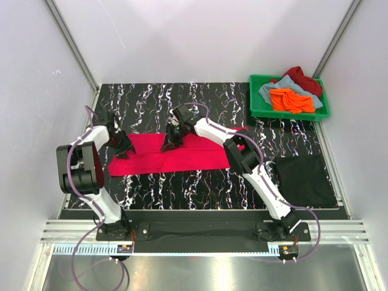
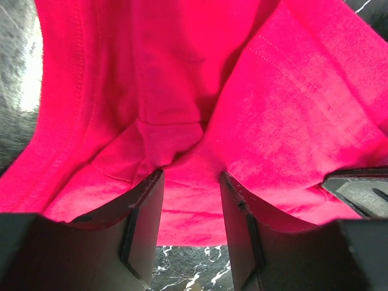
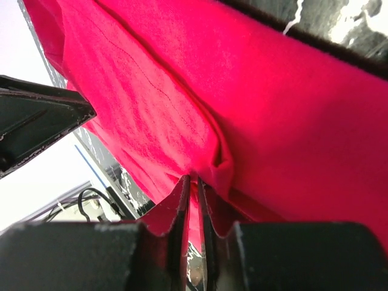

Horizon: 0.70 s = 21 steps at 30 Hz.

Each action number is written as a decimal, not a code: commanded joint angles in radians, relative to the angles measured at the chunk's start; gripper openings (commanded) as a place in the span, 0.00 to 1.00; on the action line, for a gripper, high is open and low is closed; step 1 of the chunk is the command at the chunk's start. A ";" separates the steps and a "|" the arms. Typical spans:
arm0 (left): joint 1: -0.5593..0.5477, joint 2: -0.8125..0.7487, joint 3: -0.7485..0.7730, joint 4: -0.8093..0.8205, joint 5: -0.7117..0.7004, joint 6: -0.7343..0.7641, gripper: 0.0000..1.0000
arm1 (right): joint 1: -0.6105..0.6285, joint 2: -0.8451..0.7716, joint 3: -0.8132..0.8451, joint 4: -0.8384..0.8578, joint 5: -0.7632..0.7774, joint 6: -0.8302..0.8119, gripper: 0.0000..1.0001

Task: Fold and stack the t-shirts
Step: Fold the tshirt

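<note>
- Your left tool [image 1: 121, 145] sits at the left end of the bright pinkish-red soft cloth t-shirt [image 1: 182, 159]. Its jaws stand apart, released, with cloth lying across the gap and nothing visibly pinched.
- That t-shirt lies on the black, white-veined marbled table [image 1: 182, 103] as a long band. It looks folded lengthwise, and I judge the crosswise folds are not yet done.
- Your right tool [image 1: 171, 140] is at the band's middle, clenched on a thin ridge of the red cloth.
- Further right, a flat black square cloth [image 1: 306, 179] lies on the table. You can't tell whether it is a folded shirt or a mat.
- At the far right corner, the green plastic crate [image 1: 288, 115] holds a crumpled orange t-shirt [image 1: 291, 100], a grey-blue t-shirt [image 1: 267, 91] and a dark red t-shirt [image 1: 300, 77], all unfolded. Most of the task remains.
- The red shirt's sleeves and collar are out of sight, and both wrist views show little but cloth.
</note>
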 commanded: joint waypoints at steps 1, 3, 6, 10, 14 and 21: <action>0.005 -0.060 0.007 0.036 -0.024 0.021 0.46 | -0.017 -0.046 -0.007 0.017 0.009 -0.013 0.17; 0.001 -0.108 0.001 0.034 -0.038 0.006 0.47 | -0.030 -0.091 0.000 0.004 0.014 -0.017 0.19; -0.015 -0.200 -0.015 0.031 -0.046 -0.028 0.48 | -0.044 -0.197 -0.021 -0.054 0.066 -0.063 0.32; -0.045 -0.290 -0.053 -0.004 -0.087 -0.143 0.56 | -0.081 -0.337 -0.058 -0.208 0.138 -0.193 0.52; -0.066 -0.378 -0.134 -0.013 -0.147 -0.337 0.65 | -0.141 -0.574 -0.299 -0.268 0.175 -0.266 0.64; -0.112 -0.326 -0.070 -0.038 -0.187 -0.531 0.69 | -0.178 -0.885 -0.644 -0.276 0.377 -0.369 1.00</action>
